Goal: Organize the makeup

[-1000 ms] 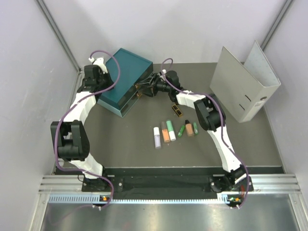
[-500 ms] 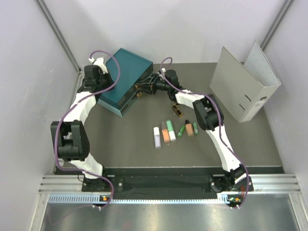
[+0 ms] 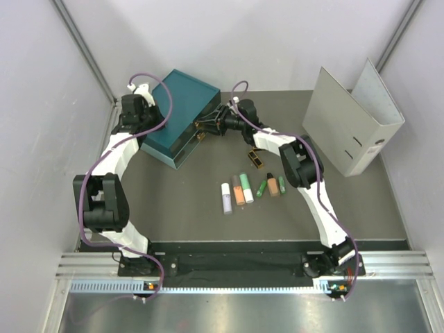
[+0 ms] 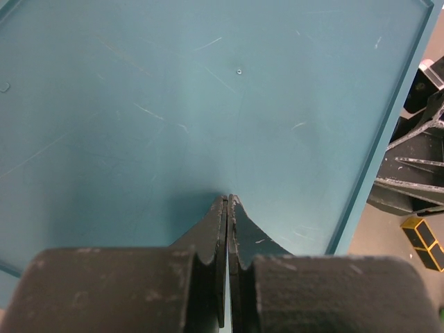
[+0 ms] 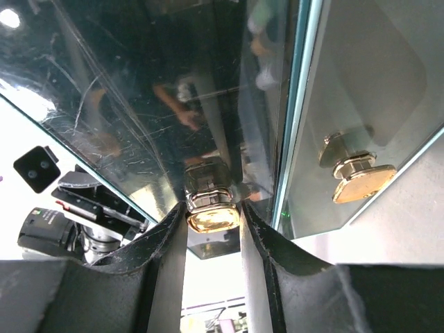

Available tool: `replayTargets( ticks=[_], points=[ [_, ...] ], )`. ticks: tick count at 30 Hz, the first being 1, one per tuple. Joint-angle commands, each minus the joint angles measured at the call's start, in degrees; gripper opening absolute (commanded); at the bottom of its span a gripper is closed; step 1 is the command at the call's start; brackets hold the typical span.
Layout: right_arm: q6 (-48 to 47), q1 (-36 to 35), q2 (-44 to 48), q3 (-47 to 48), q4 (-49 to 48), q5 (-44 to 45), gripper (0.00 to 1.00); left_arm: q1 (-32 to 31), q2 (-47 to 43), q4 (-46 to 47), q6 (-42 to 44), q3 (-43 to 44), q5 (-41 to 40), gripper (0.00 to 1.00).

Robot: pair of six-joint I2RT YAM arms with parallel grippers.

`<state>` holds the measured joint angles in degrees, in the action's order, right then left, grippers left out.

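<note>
The makeup lies in a row on the dark mat: a white tube [image 3: 226, 198], a peach tube [image 3: 239, 195], a pale tube [image 3: 247, 187], a green tube [image 3: 261, 187] and a black-and-gold case [image 3: 254, 159]. That case [image 4: 424, 232] also shows at the edge of the left wrist view. My left gripper [image 3: 142, 121] is shut, its tips [image 4: 228, 199] resting against the teal drawer box's lid [image 4: 208, 104]. At the box's front [image 3: 177, 114], my right gripper [image 3: 203, 126] is shut on a gold drawer knob [image 5: 213, 208], one finger on each side.
A second gold knob [image 5: 354, 177] sits on the neighbouring clear drawer to the right. A large grey binder [image 3: 350, 121] stands open at the back right. Grey walls close in the mat on the left, the back and the right.
My right gripper's fingers have closed in on the gold knob and shifted slightly towards the box. The left arm and the makeup have not moved.
</note>
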<state>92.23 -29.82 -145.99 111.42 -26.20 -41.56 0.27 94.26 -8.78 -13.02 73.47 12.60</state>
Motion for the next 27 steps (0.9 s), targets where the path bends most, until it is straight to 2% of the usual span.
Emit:
replayTargets(
  ticks=[1,25,27],
  points=[
    [-3.98,1.26,5.10,-2.77,5.89,-0.18,0.00,-0.01,0.49,-2.56,-0.87,-2.28,-0.29,0.00],
    [-14.26,4.86,20.48,-20.36,14.24,-4.93,0.00,-0.01,1.46,-3.70,-1.22,-2.63,-0.38,0.00],
    [-16.89,4.95,22.14,-21.76,17.04,-4.67,0.00,-0.10,1.19,-3.71,-0.87,-2.89,-0.47,0.00]
  ],
)
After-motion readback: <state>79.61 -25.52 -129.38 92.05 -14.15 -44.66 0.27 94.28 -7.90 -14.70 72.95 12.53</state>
